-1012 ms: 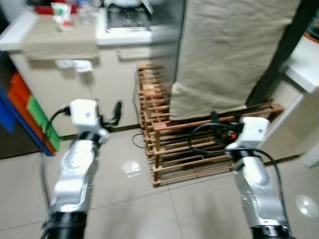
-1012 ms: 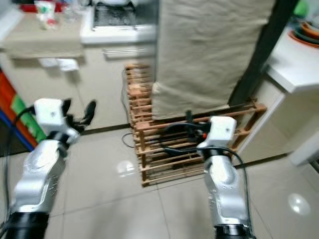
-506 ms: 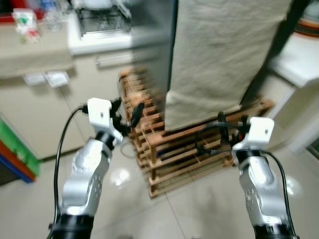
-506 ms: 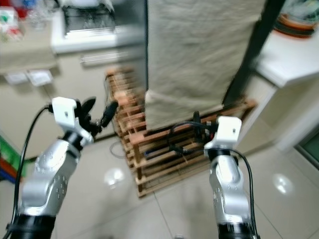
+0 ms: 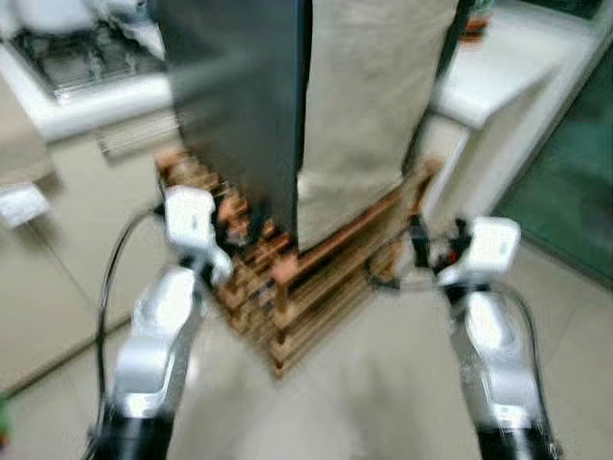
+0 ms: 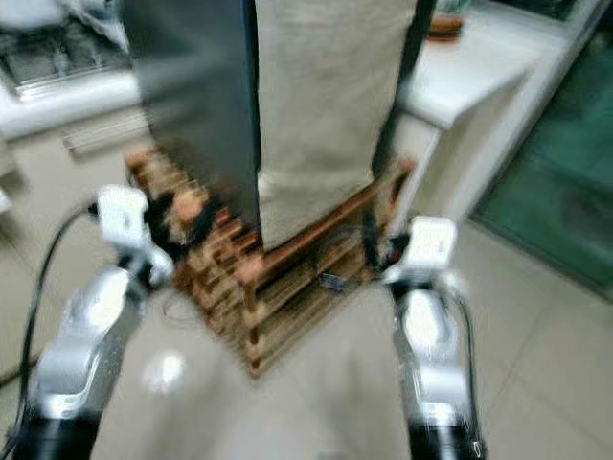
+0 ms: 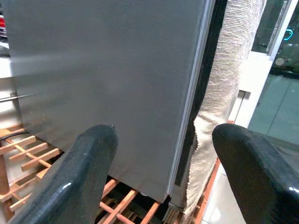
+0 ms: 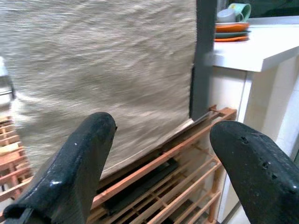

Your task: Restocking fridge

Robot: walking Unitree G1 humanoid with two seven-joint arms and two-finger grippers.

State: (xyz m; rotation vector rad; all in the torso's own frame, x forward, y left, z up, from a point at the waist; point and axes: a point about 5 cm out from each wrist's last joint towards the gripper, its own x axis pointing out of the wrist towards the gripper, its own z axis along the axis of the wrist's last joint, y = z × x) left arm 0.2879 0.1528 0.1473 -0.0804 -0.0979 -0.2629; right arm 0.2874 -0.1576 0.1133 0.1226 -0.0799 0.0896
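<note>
The fridge (image 5: 239,105), grey w/ a beige cloth (image 5: 369,96) hung on its front, is seen straight ahead on a wooden pallet (image 5: 287,287). Step in hand: getting near; the door is shut. Left gripper (image 7: 161,182) & right gripper (image 8: 161,177) are held up, fingers apart, nothing held. Next, the door edge must prob. be reached. Stacked bowls (image 8: 231,28) on the table (image 8: 261,46) are made out in the right wrist view; eye views are blurred.

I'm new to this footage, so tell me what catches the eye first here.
A tall dark grey fridge stands dead ahead on a slatted wooden pallet, its front hung with a beige woven cloth. Both silver arms are raised toward it, the left gripper facing the grey side panel and the right gripper facing the cloth, each with fingers spread and empty. To the right, stacked dishes sit on a white counter.
</note>
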